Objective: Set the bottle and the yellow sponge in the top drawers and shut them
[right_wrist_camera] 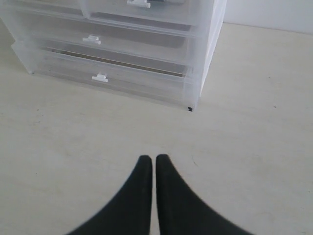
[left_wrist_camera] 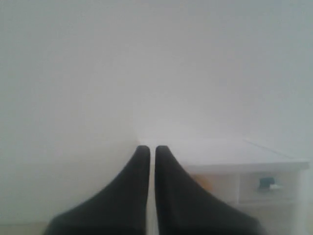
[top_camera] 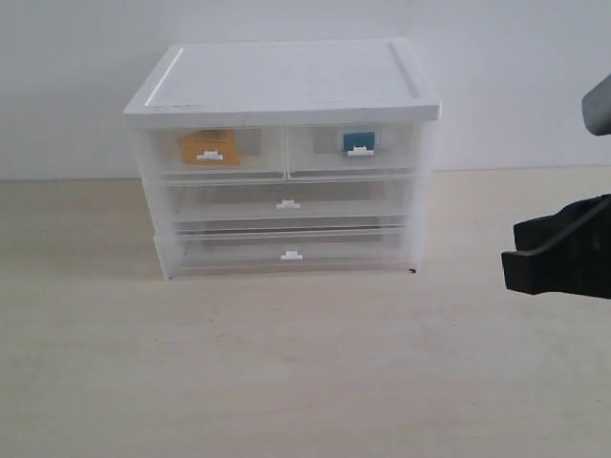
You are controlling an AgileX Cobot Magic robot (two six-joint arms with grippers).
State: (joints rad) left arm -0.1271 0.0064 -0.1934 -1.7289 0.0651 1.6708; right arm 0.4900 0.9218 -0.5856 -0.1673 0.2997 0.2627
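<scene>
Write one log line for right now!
yellow sponge: inside left top drawer | bottle: inside right top drawer | both drawers: closed | left gripper: shut, empty | right gripper: shut, empty

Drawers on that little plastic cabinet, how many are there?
4. Two small ones sit side by side on top: the left drawer holds the yellow sponge, the right drawer the bottle. Two full-width ones are stacked beneath: the middle drawer and the bottom drawer. None seem hidden.

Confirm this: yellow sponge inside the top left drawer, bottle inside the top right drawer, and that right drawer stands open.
The top right drawer is closed, per the exterior view. The yellow sponge is inside the top left drawer, the bottle inside the right one.
</scene>
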